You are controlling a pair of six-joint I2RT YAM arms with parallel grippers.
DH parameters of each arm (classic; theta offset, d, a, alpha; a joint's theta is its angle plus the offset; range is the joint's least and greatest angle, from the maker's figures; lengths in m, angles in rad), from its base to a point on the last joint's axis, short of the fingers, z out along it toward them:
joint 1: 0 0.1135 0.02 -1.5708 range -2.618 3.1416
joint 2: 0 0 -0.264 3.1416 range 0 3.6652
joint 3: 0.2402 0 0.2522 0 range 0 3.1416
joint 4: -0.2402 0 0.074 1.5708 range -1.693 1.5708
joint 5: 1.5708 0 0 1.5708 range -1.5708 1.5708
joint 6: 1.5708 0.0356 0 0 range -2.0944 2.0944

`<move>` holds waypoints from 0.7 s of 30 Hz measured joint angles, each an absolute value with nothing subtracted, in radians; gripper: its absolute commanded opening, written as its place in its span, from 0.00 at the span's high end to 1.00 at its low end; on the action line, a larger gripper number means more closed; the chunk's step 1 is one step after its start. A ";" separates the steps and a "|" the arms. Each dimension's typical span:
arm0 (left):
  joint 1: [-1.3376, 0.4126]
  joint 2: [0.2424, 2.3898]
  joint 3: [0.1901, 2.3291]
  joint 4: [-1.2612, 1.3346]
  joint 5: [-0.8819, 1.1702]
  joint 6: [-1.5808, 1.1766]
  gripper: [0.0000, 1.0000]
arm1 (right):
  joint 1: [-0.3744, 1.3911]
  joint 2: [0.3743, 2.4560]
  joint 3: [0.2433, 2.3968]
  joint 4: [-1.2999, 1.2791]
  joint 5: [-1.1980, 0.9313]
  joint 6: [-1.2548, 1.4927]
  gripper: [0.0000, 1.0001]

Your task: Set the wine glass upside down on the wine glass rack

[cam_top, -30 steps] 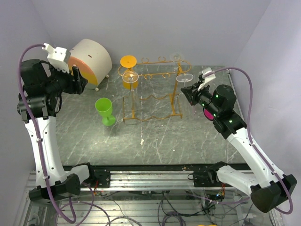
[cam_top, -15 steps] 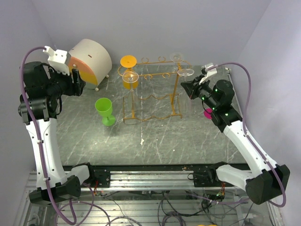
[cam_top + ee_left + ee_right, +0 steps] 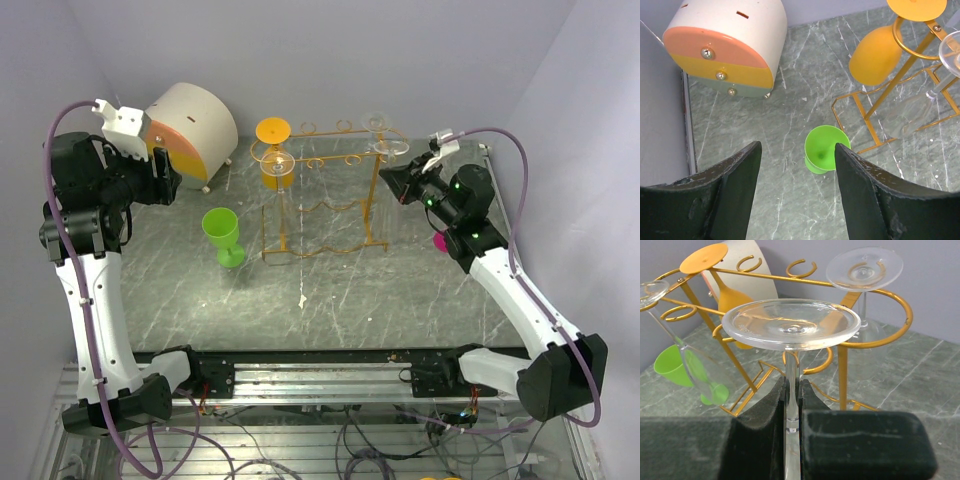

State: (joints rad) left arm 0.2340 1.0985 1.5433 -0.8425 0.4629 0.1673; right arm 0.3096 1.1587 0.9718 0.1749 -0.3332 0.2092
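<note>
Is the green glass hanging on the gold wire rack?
No, the green glass stands upright on the table beside the wine glass rack.

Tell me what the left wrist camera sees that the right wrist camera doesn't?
Only the left wrist view: the open left claw and the coloured drawer fronts of the round white drawer box.

Only the right wrist view: the right claw shut on the stem of a clear wine glass, foot up, and another clear glass hanging at the rack's end.

Both: the gold wire rack, the orange glass hanging upside down on it, the green glass and the marble table.
</note>
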 measured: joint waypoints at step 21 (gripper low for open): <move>0.234 1.098 1.526 -0.842 0.477 0.167 0.27 | 0.290 1.215 0.958 0.228 -0.360 0.247 1.00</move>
State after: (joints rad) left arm 0.2340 1.0985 1.5265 -0.8421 0.4770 0.1665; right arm 0.2897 1.2152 0.9577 0.2279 -0.3595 0.2474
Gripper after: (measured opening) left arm 0.724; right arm 0.056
